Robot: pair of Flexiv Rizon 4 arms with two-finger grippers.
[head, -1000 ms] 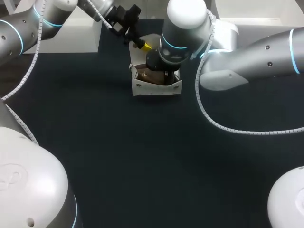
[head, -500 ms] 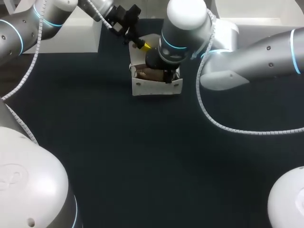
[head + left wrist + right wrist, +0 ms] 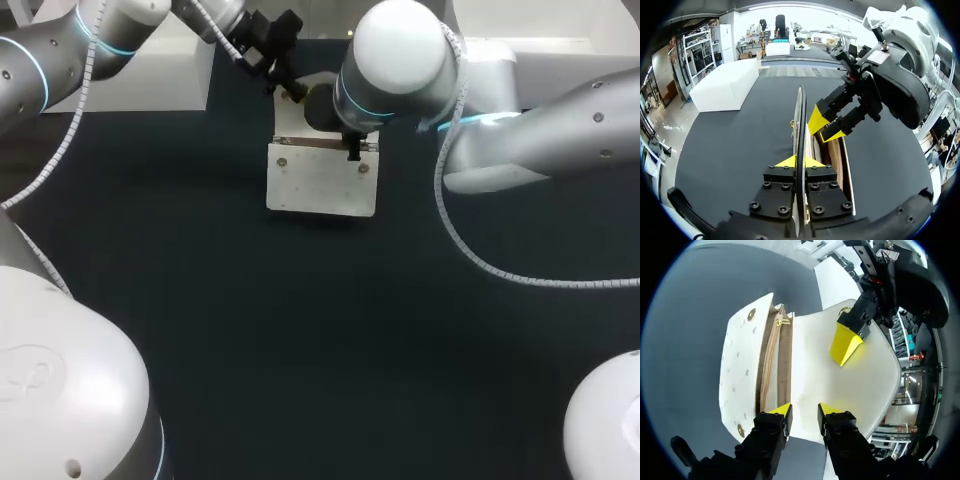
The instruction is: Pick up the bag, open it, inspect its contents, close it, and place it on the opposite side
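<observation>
The white bag (image 3: 320, 180) stands at the back middle of the table, its front panel with two studs facing up and its flap (image 3: 840, 385) raised. A thin brown strip of lining (image 3: 772, 365) shows at its mouth. My left gripper (image 3: 799, 162) is shut on the flap's edge, and it appears above the bag's back as the left gripper (image 3: 290, 90). My right gripper (image 3: 805, 410) hangs over the bag's mouth beside the flap, its fingers a narrow gap apart with nothing seen pinched. My right wrist (image 3: 395, 60) hides those fingers from above. What is inside the bag is hidden.
A white block (image 3: 150, 85) sits at the table's back left and another white block (image 3: 560, 45) at the back right. The dark table (image 3: 300, 330) stretches bare in front of the bag.
The bag's mouth has narrowed from a wide brown opening to a thin strip, and its front panel has swung up flat. My right gripper's fingers have come closer together. The left gripper kept its hold.
</observation>
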